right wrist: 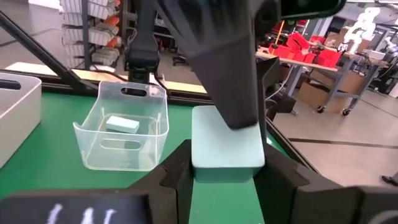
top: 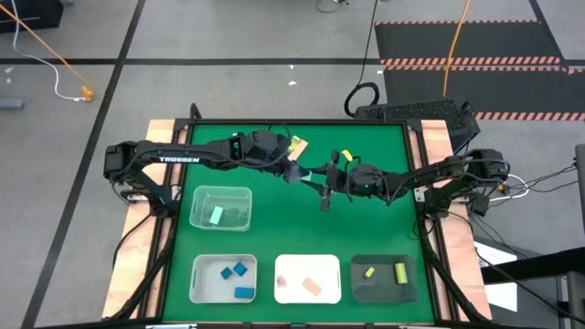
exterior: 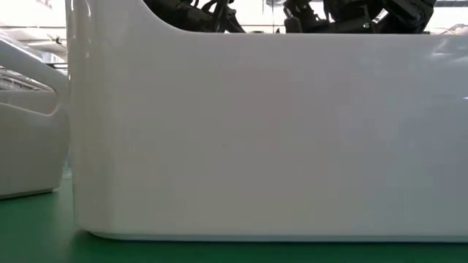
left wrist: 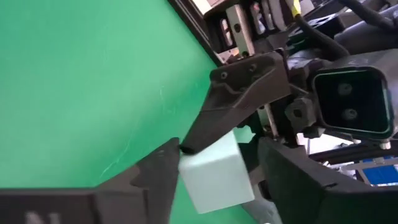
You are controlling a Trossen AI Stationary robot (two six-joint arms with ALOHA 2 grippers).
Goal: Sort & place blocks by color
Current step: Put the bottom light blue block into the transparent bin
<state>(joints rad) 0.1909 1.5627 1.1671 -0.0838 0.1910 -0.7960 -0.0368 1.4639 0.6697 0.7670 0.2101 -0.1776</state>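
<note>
Mint block in transfer: a pale mint-teal cube (right wrist: 227, 144) is held above the middle of the green tabletop (top: 302, 228), between the two arms where they meet.
Right gripper (right wrist: 225, 171): its two dark fingers pinch the cube from both sides — the right wrist view shows the block seated squarely between them.
Left gripper (left wrist: 214, 168): its fingers are spread on either side of the same cube; one finger (right wrist: 217, 68) is over the cube's top face, and in the left wrist view the cube (left wrist: 214, 171) lies between that arm's own fingers. Whether they grip it firmly I cannot tell.
Clear tray (top: 222, 208): on the tabletop's left half, near the left arm; it holds one mint bar (top: 216, 216), also seen lying flat in it from the right wrist (right wrist: 122, 124).
White tray with blue (top: 223, 279): front left, holding three blue blocks (top: 239, 270).
White tray with tan (top: 308, 279): front centre, holding two tan wood pieces (top: 313, 286).
Dark tray (top: 384, 278): front right, holding two yellow-green blocks (top: 400, 271).
Other yellow-green piece: one yellow-green block (top: 298, 145) shows just beside the left arm's wrist, toward the back of the tabletop — whether it rests on the surface I cannot tell.
Low view: filled by a white tray wall (exterior: 263, 139), with the arms' dark parts above it.
</note>
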